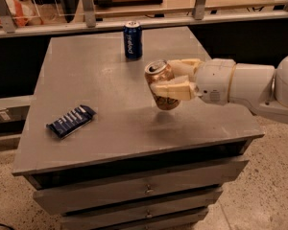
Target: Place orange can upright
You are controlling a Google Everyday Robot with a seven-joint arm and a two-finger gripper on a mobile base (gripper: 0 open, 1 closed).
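Grey table top (101, 75), set on a cabinet with a stack of drawers (146, 190), fills most of the camera view. Behind it runs a ledge with upright posts, and speckled floor shows at both lower corners.

1. Gripper (163, 76): positioned over the right-centre of the table top, entering from the right on a white arm (240, 83) that extends past the table's right edge.
2. Gripper state: clenched on the orange can (166, 101). One of the cream fingers (175, 90) crosses the near side of the can body; the other passes behind it on the far side.
3. Orange can: held between the gripper fingers, silver top uppermost, axis tilted slightly with the top leaning left, away from the arm. Its base appears to be clear of the table top, and a faint shadow lies on the surface directly beneath the gripper.
4. Dark blue can (133, 40): stands upright on the table, beyond the gripper and slightly to its left, near the far edge, apart from the orange can.
5. Blue packet (71, 120): lies flat on the table, well to the left of the gripper and nearer the front edge, close to the table's left side.
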